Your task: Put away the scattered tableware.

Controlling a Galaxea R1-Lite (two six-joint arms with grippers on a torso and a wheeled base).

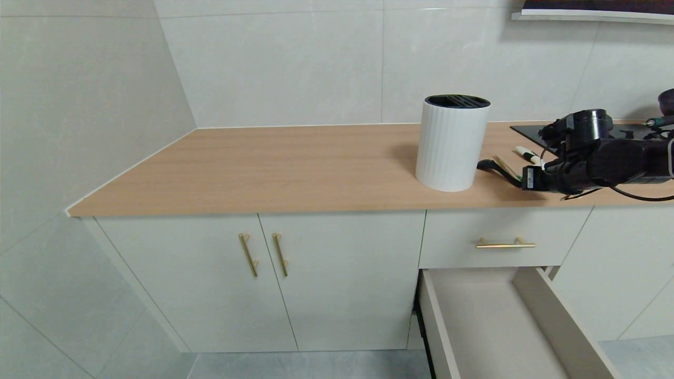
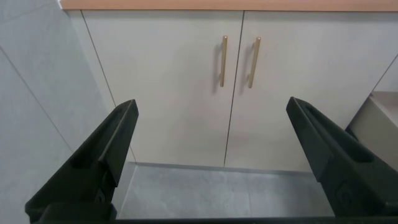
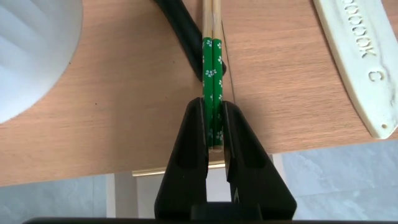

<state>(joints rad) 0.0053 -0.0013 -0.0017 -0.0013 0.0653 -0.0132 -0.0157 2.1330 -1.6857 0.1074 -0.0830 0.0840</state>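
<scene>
A pair of wooden chopsticks with green flowered ends lies on the wooden counter, just right of a white ribbed utensil holder with a black slotted top. My right gripper is shut on the green ends, near the counter's front edge. In the head view the chopsticks stick out from the right gripper toward the holder. A black handle lies beside them. A white utensil lies on the other side. My left gripper hangs open and empty, low in front of the cabinet doors.
A drawer stands pulled open below the counter, under a closed drawer with a gold handle. A black flat plate lies at the back right. Tiled walls close the back and left. The counter left of the holder is bare.
</scene>
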